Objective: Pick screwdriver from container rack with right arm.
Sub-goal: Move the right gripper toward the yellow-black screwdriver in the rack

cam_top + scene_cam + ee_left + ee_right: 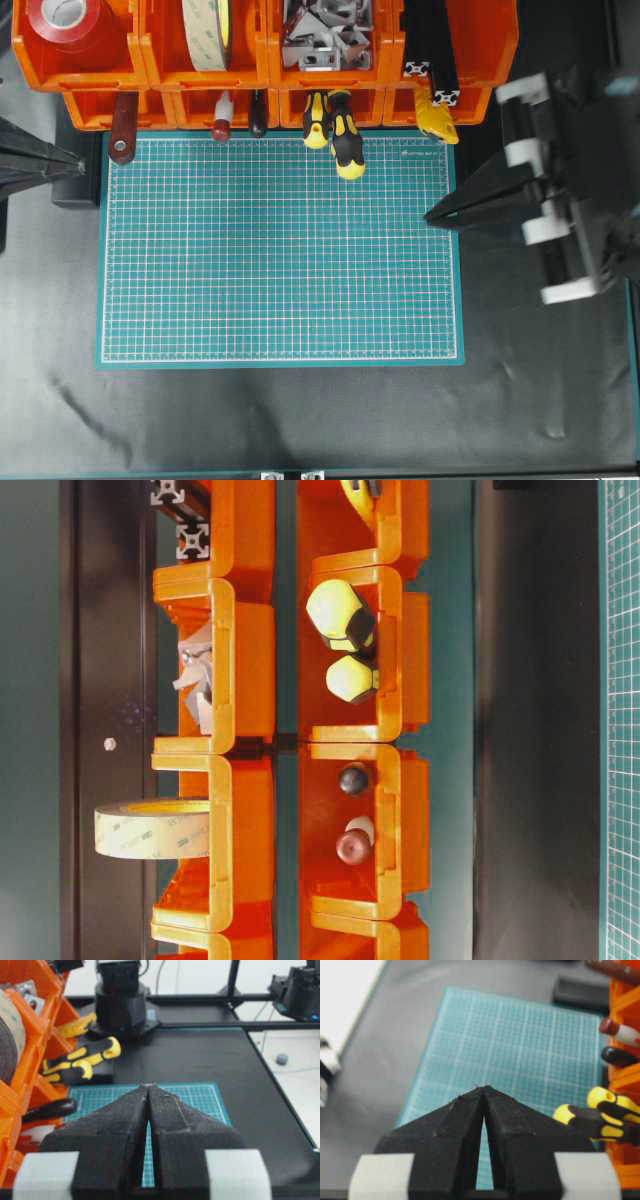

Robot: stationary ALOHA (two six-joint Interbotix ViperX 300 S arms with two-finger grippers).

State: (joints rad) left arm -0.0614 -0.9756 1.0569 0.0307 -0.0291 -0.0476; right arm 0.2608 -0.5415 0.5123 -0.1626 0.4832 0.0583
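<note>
The screwdriver (347, 145) has a chunky yellow-and-black handle that sticks out of a lower bin of the orange container rack (150, 75) over the mat's back edge. It also shows in the table-level view (340, 615), the left wrist view (95, 1052) and the right wrist view (580, 1120). A smaller yellow-and-black tool (316, 120) lies just left of it. My right gripper (430, 214) is shut and empty at the mat's right edge, well short of the screwdriver; its tips meet in the right wrist view (484, 1087). My left gripper (78, 160) is shut and empty off the mat's left side (148, 1085).
A green cutting mat (280, 260) lies in front of the rack. The bins hold red tape (65, 20), a tape roll (205, 35), metal brackets (320, 35), black extrusions (430, 40), a yellow tool (437, 118) and dark red-handled tools (124, 125).
</note>
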